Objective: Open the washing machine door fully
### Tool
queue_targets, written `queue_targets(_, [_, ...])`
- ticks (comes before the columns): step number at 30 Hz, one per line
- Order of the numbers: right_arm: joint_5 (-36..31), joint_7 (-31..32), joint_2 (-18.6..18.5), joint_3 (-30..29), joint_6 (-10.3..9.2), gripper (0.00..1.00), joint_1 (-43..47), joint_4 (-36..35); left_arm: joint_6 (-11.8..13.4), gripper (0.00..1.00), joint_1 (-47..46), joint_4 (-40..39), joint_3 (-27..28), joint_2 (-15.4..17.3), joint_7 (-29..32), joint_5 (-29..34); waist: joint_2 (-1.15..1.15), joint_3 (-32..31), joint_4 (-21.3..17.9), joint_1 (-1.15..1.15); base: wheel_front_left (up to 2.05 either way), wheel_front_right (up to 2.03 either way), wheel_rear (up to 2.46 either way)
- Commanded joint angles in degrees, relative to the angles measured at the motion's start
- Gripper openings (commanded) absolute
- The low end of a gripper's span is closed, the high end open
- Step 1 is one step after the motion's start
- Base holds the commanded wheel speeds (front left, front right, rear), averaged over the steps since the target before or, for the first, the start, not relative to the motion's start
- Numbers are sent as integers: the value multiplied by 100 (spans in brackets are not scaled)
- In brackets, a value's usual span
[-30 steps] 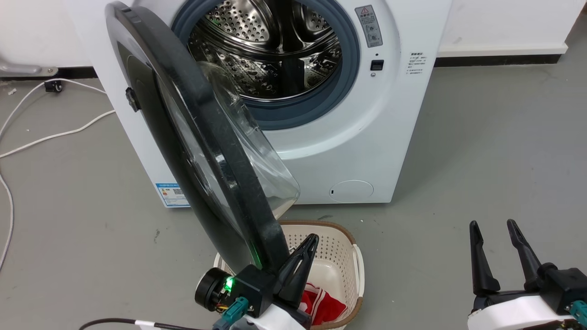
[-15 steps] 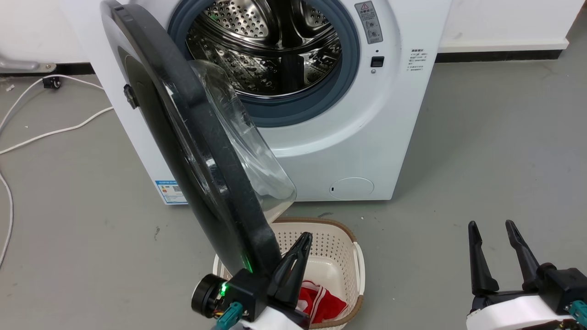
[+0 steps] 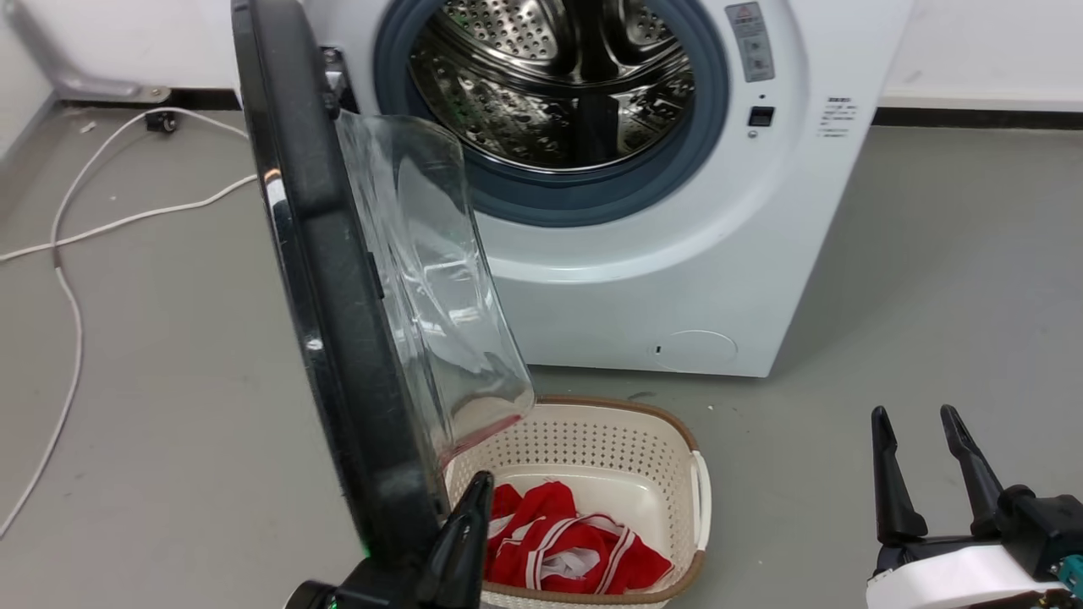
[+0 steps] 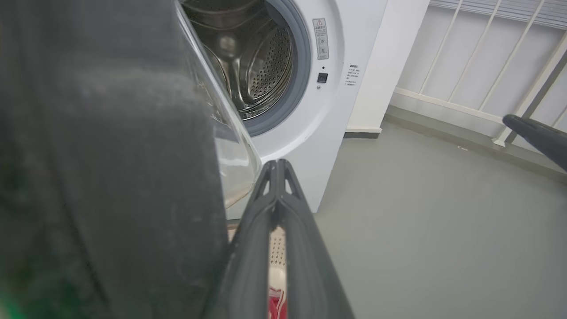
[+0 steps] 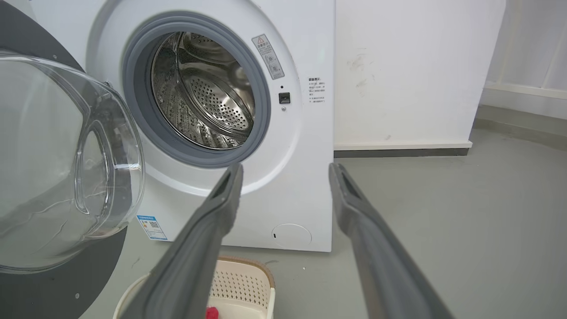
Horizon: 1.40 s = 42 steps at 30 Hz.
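In front of the white washing machine [image 3: 677, 271], the washing machine door [image 3: 326, 279] is seen standing out from its hinge at the machine's left side, roughly square to the front panel. In the head view it is presented almost edge-on. Its long axis is laid from the top left down to the bottom centre. The glossy outer face is turned to the left, and the clear glass bowl [image 3: 423, 279] is bulged to the right, above the far-left rim of a cream perforated basket [image 3: 699, 491] set on the floor. Red cloth [image 3: 558, 545] is seen inside the basket. The steel drum opening [image 3: 558, 85] is uncovered.

The left gripper [image 3: 464, 529] is found at the door's lowest near edge, on the bowl side of the black rim. Its fingers are closed tip to tip with nothing between them. Whether the rim is touched cannot be told. The right gripper [image 3: 914, 414] is seen well apart at the lower right, its fingers spread wide and empty.
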Motion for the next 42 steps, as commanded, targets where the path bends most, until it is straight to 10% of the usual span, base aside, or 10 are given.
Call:
queue_targets(1, [0, 21, 13, -22, -4, 100, 39, -18, 78, 0, 86, -16, 106, 61, 0, -17, 0, -10, 124, 0, 0, 0, 0])
queue_targets(17, [-17, 73, 12, -80, -4, 100, -13, -53, 510, 0, 442, -333, 742, 315, -124, -234, 0, 24, 989, 0, 0, 0, 0])
queue_targets(42, [-54, 82, 11, -74, -4, 100, -322, -55, 462, 0, -615, 920, 2818, 1292, -384, -977, 0, 533, 963, 0, 0, 0, 0])
